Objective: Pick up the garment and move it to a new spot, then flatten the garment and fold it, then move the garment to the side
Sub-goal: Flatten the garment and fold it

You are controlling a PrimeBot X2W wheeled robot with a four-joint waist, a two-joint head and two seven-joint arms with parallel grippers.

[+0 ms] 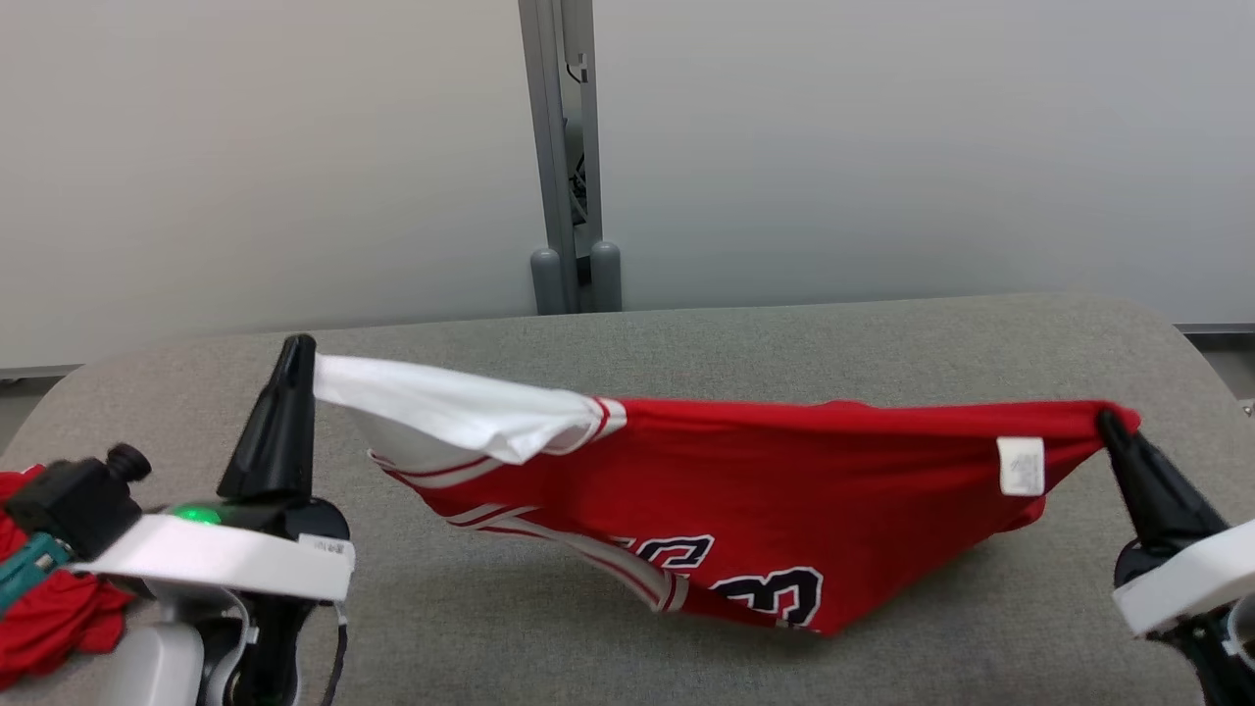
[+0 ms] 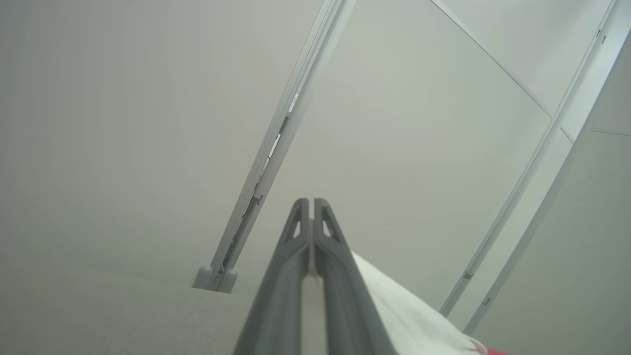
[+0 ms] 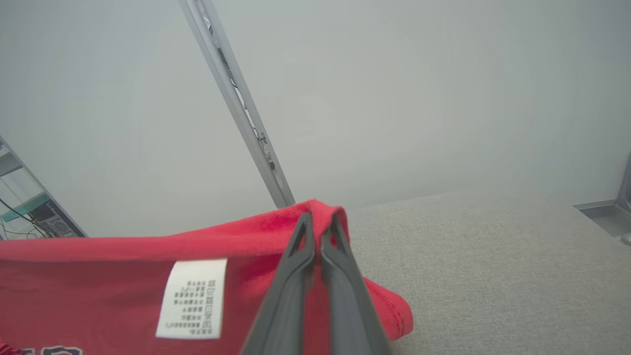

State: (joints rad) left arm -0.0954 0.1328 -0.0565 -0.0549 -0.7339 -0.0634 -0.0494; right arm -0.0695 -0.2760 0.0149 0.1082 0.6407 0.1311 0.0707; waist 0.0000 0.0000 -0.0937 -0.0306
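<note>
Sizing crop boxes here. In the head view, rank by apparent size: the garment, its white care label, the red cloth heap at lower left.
1. the garment, largest by far.
2. the red cloth heap, cut by the frame edge, so its full size is unsure.
3. the care label, smallest.

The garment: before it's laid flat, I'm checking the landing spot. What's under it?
Grey fabric tabletop beneath the garment, hung between the left gripper and right gripper. The patch behind its sagging cloth is hidden.

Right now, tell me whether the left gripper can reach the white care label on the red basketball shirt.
Probably not: left gripper is shut on the white sleeve; the label hangs opposite, beside the right gripper.
</note>
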